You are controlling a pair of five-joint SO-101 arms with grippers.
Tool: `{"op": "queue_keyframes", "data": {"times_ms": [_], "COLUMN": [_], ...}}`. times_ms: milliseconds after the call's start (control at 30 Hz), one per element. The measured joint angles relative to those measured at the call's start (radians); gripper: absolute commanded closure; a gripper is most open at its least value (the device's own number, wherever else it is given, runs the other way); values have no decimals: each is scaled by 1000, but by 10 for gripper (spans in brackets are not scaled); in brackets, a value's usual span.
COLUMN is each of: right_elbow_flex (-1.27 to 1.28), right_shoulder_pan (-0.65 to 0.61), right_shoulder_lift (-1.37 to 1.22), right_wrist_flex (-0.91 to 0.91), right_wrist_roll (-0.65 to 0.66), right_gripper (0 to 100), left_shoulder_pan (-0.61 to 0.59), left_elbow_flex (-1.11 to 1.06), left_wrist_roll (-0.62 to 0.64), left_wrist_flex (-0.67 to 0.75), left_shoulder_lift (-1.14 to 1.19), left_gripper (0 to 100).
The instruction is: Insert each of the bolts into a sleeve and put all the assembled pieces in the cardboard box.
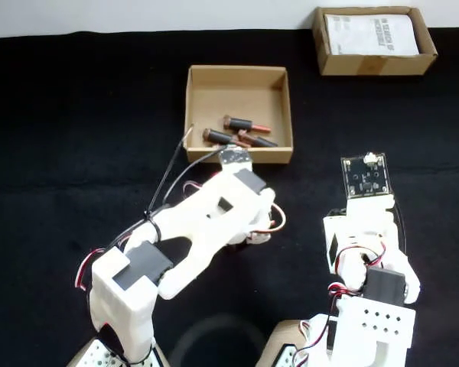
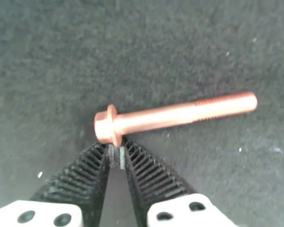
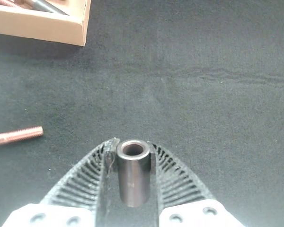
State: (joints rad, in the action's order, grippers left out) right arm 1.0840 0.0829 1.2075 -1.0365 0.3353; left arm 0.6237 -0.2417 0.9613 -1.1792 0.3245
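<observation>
Copper bolt (image 2: 175, 113) sits crosswise at the left gripper (image 2: 114, 150) tips, jaws shut, its head flange just beyond them. Right gripper (image 3: 132, 150) clamps a dark sleeve (image 3: 132, 177), bore facing outward. Cardboard box (image 1: 284, 99) just ahead of the left gripper holds assembled pieces (image 1: 237, 131). Printed sheet (image 1: 371, 34) lies farther off, its text unreadable.

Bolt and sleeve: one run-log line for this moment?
left gripper: shut, bolt on table just beyond tips | right gripper: holds sleeve | cardboard box: assembled pieces inside | phase: pre-insertion
</observation>
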Motion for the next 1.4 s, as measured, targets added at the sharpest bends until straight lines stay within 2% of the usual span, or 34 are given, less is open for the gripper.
{"op": "queue_keyframes", "data": {"times_ms": [233, 433, 533, 633, 933, 1033, 1233, 1400], "right_elbow_flex": [0, 0, 0, 0, 0, 0, 0, 0], "right_shoulder_pan": [0, 0, 0, 0, 0, 0, 0, 0], "right_shoulder_lift": [0, 0, 0, 0, 0, 0, 0, 0], "right_wrist_flex": [0, 0, 0, 0, 0, 0, 0, 0], "right_wrist_roll": [0, 0, 0, 0, 0, 0, 0, 0], "right_gripper": [992, 992, 992, 992, 992, 992, 992, 992], "left_shoulder_pan": [-97, -213, -233, -224, -77, -69, -84, -94], "left_elbow_flex": [-54, -52, -52, -32, 163, 189, 203, 204], "left_wrist_roll": [0, 2, 2, 5, 2, 2, 21, 38], "left_wrist_flex": [190, 466, 522, 473, 64, 48, 92, 101], "left_shoulder_lift": [-8, -3, -3, -5, -126, -129, -84, -5], "left_gripper": [992, 992, 992, 992, 989, 969, 818, 823]}}
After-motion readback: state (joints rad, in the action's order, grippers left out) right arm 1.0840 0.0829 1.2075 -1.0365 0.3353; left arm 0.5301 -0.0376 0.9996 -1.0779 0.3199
